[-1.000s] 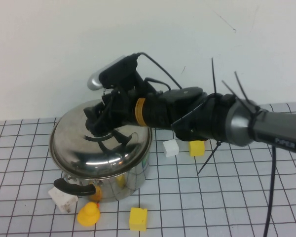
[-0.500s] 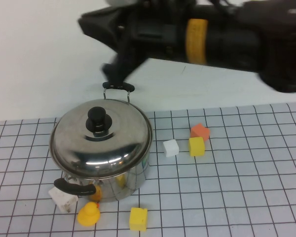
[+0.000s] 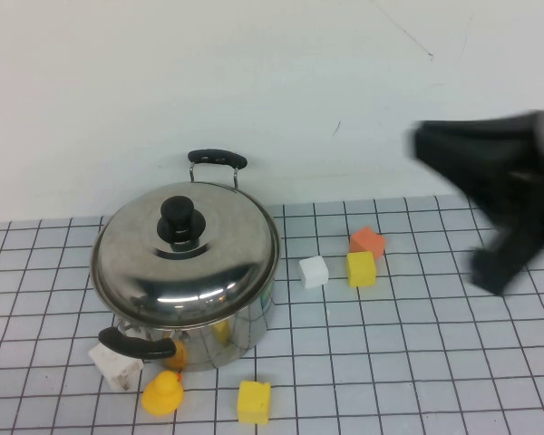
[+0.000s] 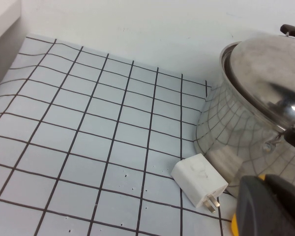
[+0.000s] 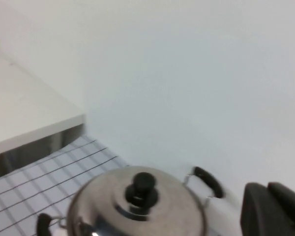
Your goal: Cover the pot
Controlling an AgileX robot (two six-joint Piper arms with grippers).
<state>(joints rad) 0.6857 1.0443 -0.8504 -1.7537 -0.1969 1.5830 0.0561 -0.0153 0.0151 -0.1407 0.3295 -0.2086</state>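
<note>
The pot point(image 3: 195, 313) stands in the lower left of the high view on a gridded mat point(image 3: 417, 362), its domed steel lid point(image 3: 185, 254) seated squarely on the rim with the black knob point(image 3: 183, 217) at centre; one black loop handle point(image 3: 217, 159) projects toward the wall and the other point(image 3: 136, 343) toward the lower edge of the frame. The right gripper point(image 3: 508, 263) appears as a dark blurred mass at the right edge of the frame, raised and well apart from the pot, touching nothing visible; whether its fingers are spread or pressed together cannot be told. In the right wrist view the covered pot point(image 5: 137, 211) lies at the bottom centre, with a dark part of the gripper body at the lower right corner. The left gripper point(image 4: 270, 209) shows only as a dark grey edge in the lower right corner of the left wrist view, near the pot wall point(image 4: 246, 142); its finger state likewise cannot be told. Beside the pot's base lie a white charger plug point(image 3: 116, 366), a yellow duck point(image 3: 162, 395) and a yellow block point(image 3: 254, 401). To the right of the pot, at mid-frame, sit a white cube point(image 3: 315, 271), a second yellow cube point(image 3: 362, 268) and an orange block point(image 3: 368, 241).
</note>
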